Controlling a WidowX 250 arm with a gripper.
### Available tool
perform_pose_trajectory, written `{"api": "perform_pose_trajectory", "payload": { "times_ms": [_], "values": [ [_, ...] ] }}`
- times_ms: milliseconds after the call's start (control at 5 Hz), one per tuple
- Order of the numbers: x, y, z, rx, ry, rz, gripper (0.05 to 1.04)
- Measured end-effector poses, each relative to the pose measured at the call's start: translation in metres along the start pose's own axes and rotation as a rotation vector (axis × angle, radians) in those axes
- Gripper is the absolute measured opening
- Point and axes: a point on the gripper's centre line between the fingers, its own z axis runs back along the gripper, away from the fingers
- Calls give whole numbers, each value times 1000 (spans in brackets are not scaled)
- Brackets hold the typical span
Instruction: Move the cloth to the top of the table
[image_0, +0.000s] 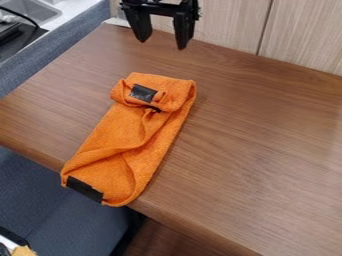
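My gripper (162, 44) hangs at the top of the view, left of centre, above the far part of the table. Its two fingers are spread apart with nothing between them. Below and clear of it lies the orange cloth (142, 134) on the brown wooden table (254, 140). The cloth is folded lengthwise and slants from upper right to lower left, its far end bunched over with a black patch. Its near end, with another black patch, lies over the table's front left edge.
A light wood panel (234, 25) stands along the table's far side. Blue-grey upholstery (60, 200) borders the table at the lower left and upper left. A metal sink (33, 10) and a black object are at the top left corner.
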Motion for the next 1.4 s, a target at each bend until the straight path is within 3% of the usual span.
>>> {"api": "perform_pose_trajectory", "payload": {
  "times_ms": [600,1000,1400],
  "values": [
    [-27,30,-47,-1,106,91,1000],
    [-47,47,-82,34,173,134,1000],
    [-44,39,-96,33,173,132,1001]
  ]
}}
